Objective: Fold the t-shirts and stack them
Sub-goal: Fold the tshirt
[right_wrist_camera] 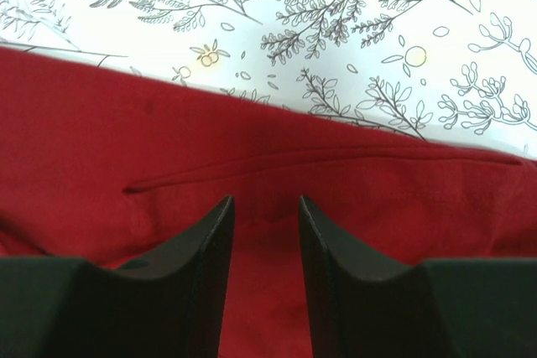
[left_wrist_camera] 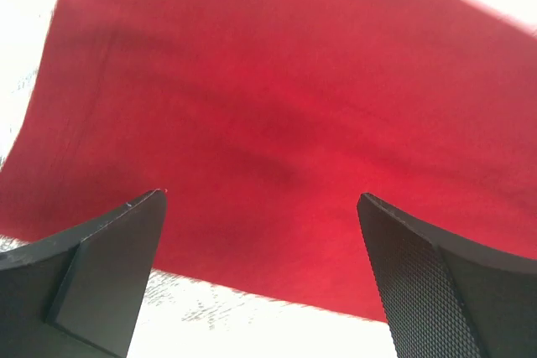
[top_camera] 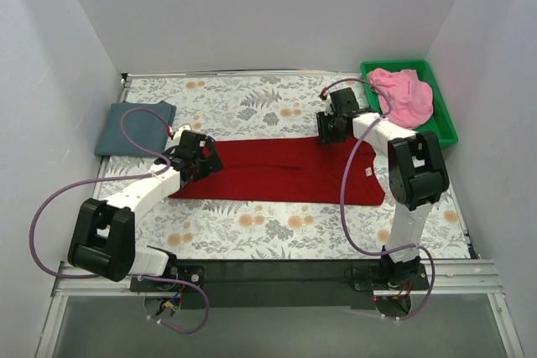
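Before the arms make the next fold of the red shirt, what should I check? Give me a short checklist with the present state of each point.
1. Red shirt lies flat: ok.
2. Left gripper open above the shirt's left end: ok.
3. Right gripper has cloth pinched at the far edge: cannot tell.
4. Blue-grey shirt folded, apart from the red one: ok.
5. Pink shirt out of the bin: not ok, it lies bunched inside.

From high above the near edge, we look down over the whole desk (top_camera: 252,232). Each wrist camera faces downward past its own jaws, very close to the dark red t-shirt (top_camera: 285,169), the cloth all three views share; the right one also shows floral desk.
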